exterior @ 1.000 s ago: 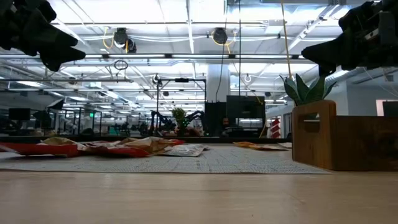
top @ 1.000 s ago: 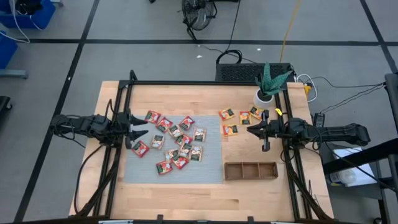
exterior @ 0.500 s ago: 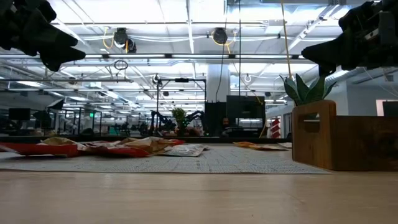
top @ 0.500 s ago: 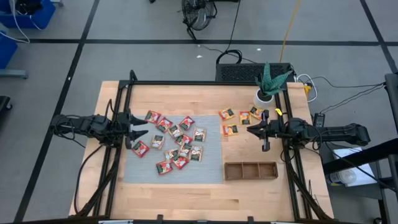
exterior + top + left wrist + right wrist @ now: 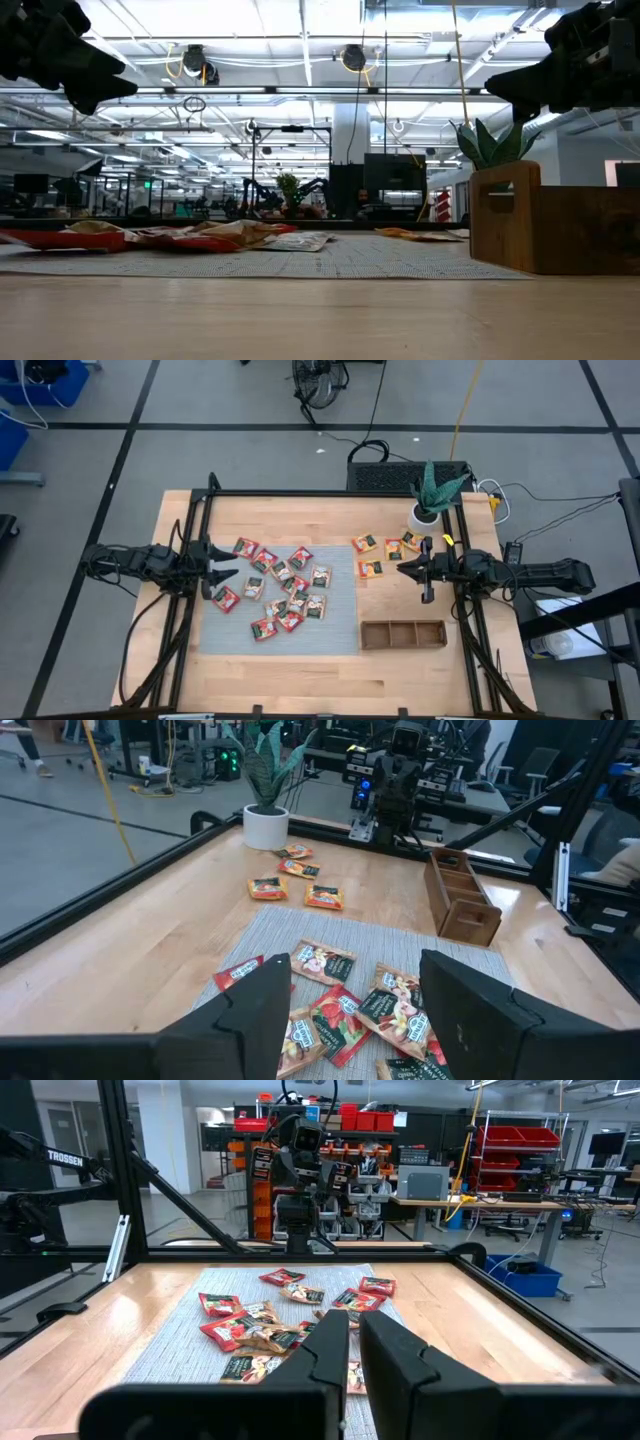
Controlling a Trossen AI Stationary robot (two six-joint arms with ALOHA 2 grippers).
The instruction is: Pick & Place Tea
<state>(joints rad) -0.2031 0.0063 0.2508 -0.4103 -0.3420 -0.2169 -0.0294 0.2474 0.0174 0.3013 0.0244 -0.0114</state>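
Centrally, about fourteen tea sachets (image 5: 283,592) lie clustered on one grey mat (image 5: 340,630); four more (image 5: 385,550) rest on the bare table (image 5: 300,680) to its right. One wooden tray (image 5: 403,634) sits nearer. Left gripper (image 5: 222,572), jaws open; right gripper (image 5: 427,570), jaws closed, empty.

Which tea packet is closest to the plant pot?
The yellow-orange tea sachet lying on the bare wood right beside the white plant pot. The other yellow-orange ones lie farther out, and the red ones are heaped on the grey mat.
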